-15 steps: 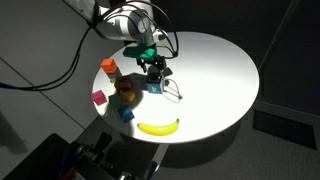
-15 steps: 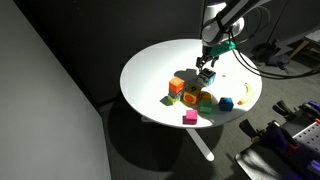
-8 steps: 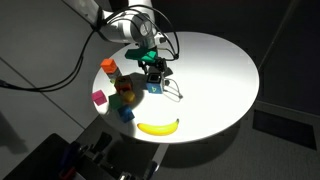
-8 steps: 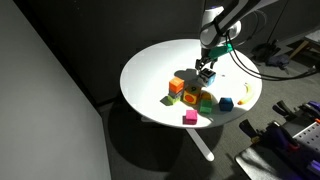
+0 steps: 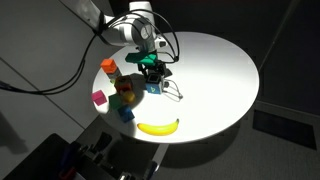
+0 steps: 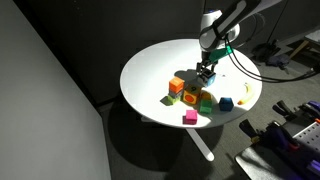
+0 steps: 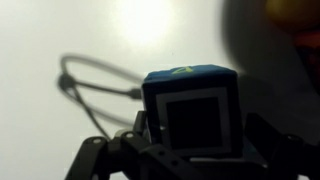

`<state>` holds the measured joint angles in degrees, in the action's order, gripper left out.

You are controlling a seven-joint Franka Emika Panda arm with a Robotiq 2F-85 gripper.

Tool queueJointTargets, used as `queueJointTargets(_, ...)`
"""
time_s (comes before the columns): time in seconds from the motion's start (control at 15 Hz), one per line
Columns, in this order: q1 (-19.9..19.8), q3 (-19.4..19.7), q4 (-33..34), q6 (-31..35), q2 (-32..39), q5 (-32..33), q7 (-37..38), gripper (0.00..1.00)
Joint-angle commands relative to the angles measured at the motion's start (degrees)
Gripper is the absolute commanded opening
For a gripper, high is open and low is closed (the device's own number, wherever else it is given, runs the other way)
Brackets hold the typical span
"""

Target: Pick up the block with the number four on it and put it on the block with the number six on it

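Gripper (image 7: 190, 152) open over block four (image 7: 190, 105) on the table (image 5: 215, 70); best carried level and centred over block six (image 6: 190, 99) before lowering

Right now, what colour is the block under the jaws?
The block is blue, its white face framing a dark square; wrist view shows it best.
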<state>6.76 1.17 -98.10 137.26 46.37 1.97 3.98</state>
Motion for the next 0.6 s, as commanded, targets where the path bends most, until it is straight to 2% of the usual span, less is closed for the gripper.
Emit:
queueJointTargets(0.0,0.6,0.3,2.9,-3.6,2.1,1.3,1.2,1.00)
queueJointTargets(0.07,0.7,0.3,3.1,-4.2,2.3,1.3,1.2,0.89)
queueJointTargets(0.13,0.7,0.2,3.3,-4.7,2.4,1.3,1.1,0.73)
queueJointTargets(0.27,0.9,0.2,3.6,-5.4,2.3,1.4,1.0,0.56)
queueJointTargets(0.53,1.2,-0.1,3.7,-7.6,0.8,1.8,0.3,0.31)
